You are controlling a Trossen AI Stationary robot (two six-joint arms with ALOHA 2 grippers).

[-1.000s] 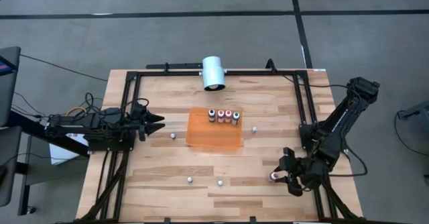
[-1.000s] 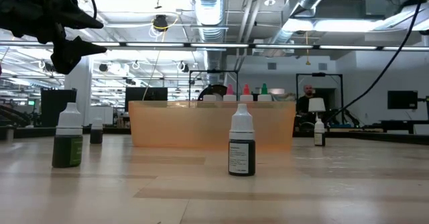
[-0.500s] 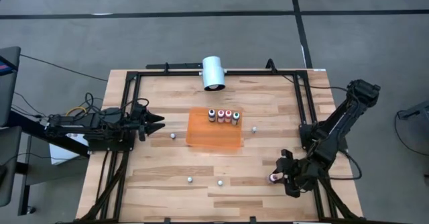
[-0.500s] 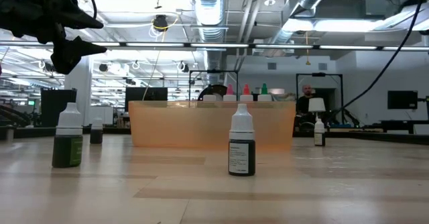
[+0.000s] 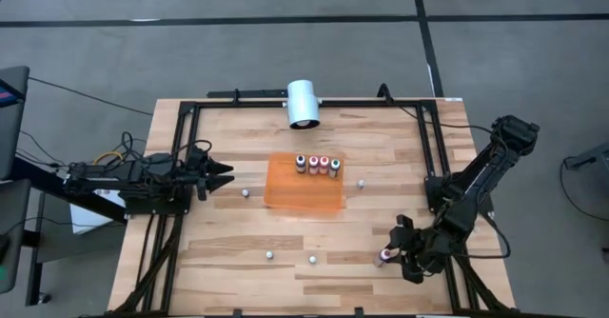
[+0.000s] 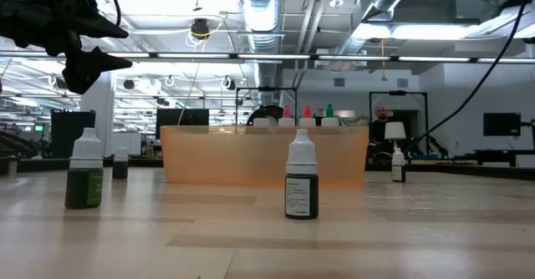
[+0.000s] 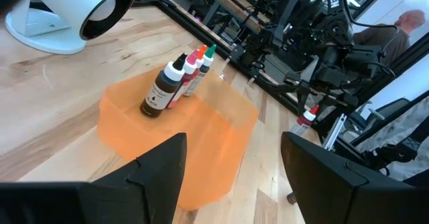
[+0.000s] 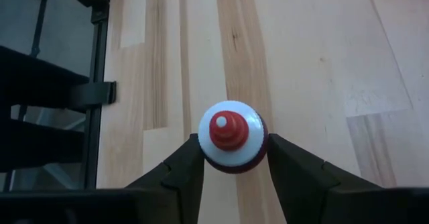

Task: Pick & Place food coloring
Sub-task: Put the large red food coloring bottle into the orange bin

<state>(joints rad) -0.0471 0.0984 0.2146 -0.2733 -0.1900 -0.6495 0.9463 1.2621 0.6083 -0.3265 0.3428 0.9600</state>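
Since a second ago the right gripper [image 5: 391,254] has slid slightly toward the desk's [image 5: 381,156] front edge, its jaws now pinching the red-capped food coloring bottle [image 8: 232,137], while the left gripper [image 5: 225,174] waits with jaws spread near the orange tray [image 5: 304,196].

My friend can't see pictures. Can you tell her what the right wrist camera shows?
Seen from straight above, a small red-tipped food coloring bottle with a white cap stands on the pale wooden table, and the right gripper has one dark finger pressed against each side of it. A black frame bar runs along the table's edge.
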